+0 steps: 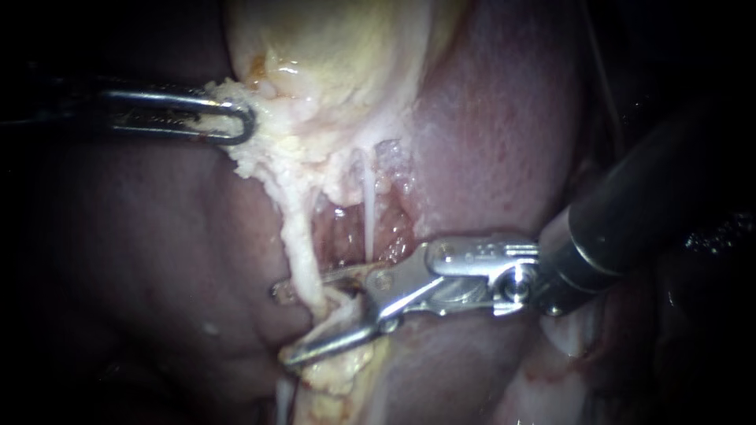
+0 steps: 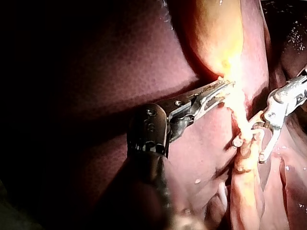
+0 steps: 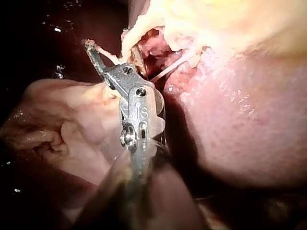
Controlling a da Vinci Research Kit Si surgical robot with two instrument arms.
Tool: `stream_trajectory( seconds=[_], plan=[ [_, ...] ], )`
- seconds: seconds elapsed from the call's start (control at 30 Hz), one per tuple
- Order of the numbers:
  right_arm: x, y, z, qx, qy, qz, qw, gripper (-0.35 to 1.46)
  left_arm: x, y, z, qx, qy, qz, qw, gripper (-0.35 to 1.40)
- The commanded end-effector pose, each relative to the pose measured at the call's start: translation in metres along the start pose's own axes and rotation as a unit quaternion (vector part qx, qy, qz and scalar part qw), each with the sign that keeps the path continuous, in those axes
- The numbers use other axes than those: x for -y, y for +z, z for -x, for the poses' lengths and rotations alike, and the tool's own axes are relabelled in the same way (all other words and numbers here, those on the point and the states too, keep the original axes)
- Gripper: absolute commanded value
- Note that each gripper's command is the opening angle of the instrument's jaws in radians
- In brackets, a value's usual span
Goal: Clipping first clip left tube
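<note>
The left tube, a pale yellow fatty strand, runs down from the gallbladder and passes between the two jaws of my right instrument. Those jaws stand apart, one on each side of the tube, so they are open around it. In the left wrist view the same jaws straddle the strand. A thin white right tube hangs just beside it, outside the jaws. My left instrument is shut on the ragged pale edge of the gallbladder and holds it taut.
Dark red liver lies below and left of the tubes, and more liver to the right. A raw red pocket shows between the two tubes. Pale tissue folds lie beside my right instrument's shaft.
</note>
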Motion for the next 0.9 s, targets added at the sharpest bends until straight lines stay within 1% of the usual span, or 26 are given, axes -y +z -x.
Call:
stream_trajectory(
  seconds=[0.03, 0.13, 0.37, 0.47, 0.53, 0.63, 0.73, 0.83, 0.9],
  plan=[
    [0.0001, 0.0000, 0.0000, 0.000, 0.000, -0.001, 1.0000, 0.47, 0.0000, 0.0000, 0.0000, 0.000, 0.000, 0.000, 1.0000, -0.35],
    [0.0005, -0.0001, -0.0001, 0.001, 0.000, -0.002, 1.0000, 0.47, 0.0002, 0.0000, 0.0000, 0.000, 0.000, 0.000, 1.0000, -0.35],
    [0.0028, -0.0003, -0.0004, 0.002, -0.002, -0.011, 0.9999, 0.45, 0.0002, -0.0001, 0.0000, 0.000, 0.000, -0.001, 1.0000, -0.35],
    [0.0033, -0.0002, -0.0005, 0.003, -0.003, -0.014, 0.9999, 0.44, 0.0003, -0.0002, 0.0000, 0.000, 0.001, -0.001, 1.0000, -0.35],
    [0.0034, 0.0000, -0.0005, 0.003, -0.003, -0.015, 0.9999, 0.42, 0.0003, -0.0002, 0.0000, 0.000, 0.001, -0.001, 1.0000, -0.35],
    [0.0033, 0.0001, -0.0005, 0.015, -0.003, -0.012, 0.9998, 0.39, 0.0003, -0.0002, 0.0000, 0.000, 0.001, -0.001, 1.0000, -0.35],
    [0.0031, 0.0000, -0.0004, 0.025, -0.002, -0.010, 0.9996, 0.32, 0.0003, -0.0002, 0.0000, 0.000, 0.001, -0.001, 1.0000, -0.35],
    [0.0030, -0.0001, -0.0004, 0.028, -0.002, -0.010, 0.9996, 0.18, 0.0004, -0.0002, 0.0000, 0.000, 0.001, -0.001, 1.0000, -0.35],
    [0.0031, -0.0002, -0.0004, 0.029, -0.002, -0.010, 0.9995, 0.02, 0.0004, -0.0002, 0.0000, 0.000, 0.001, -0.001, 1.0000, -0.35]
  ],
)
